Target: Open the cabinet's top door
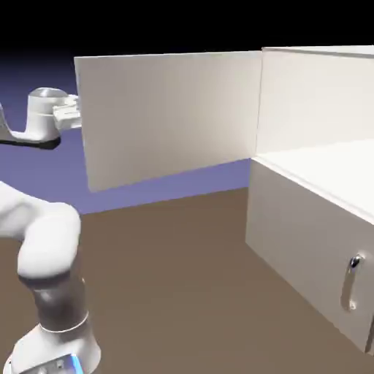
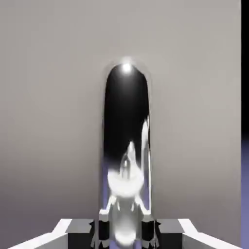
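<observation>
Swinging wide of the cabinet (image 1: 314,175), the top door (image 1: 168,117) stands open, hinged at the cabinet's upper front corner with its free edge far out toward the arm. The opening itself looks done, as far as I can judge; what may remain is only letting go and drawing back. The gripper (image 2: 124,228) is clamped shut on the door's handle (image 2: 125,146), a shiny curved bar that fills the hand view between the fingers. By count: one cabinet, two doors, the lower door (image 1: 307,248) closed beneath the opening, two handles, the lower handle (image 1: 352,283) upright and untouched, and one arm.
</observation>
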`<action>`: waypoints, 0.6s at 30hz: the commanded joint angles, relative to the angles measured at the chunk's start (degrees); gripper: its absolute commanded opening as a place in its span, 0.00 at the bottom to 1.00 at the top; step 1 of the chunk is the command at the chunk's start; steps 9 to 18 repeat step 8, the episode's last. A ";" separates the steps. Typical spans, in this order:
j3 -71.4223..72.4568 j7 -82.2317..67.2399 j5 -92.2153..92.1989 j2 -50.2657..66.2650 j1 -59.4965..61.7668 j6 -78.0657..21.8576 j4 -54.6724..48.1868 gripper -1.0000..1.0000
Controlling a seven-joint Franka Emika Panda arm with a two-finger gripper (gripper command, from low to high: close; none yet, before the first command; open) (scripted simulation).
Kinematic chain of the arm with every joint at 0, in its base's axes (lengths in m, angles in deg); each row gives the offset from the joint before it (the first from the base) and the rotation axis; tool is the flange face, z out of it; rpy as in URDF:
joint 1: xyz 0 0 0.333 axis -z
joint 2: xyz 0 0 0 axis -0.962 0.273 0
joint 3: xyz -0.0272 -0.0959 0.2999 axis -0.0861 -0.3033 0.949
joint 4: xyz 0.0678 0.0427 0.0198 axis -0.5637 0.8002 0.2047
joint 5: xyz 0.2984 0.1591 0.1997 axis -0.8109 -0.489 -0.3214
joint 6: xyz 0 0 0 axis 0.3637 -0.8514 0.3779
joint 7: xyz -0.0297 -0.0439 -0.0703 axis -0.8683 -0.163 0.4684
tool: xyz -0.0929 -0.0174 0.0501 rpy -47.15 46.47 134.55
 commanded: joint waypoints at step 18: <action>9.55 -4.29 -3.22 -4.19 16.43 -8.28 -16.00 0.00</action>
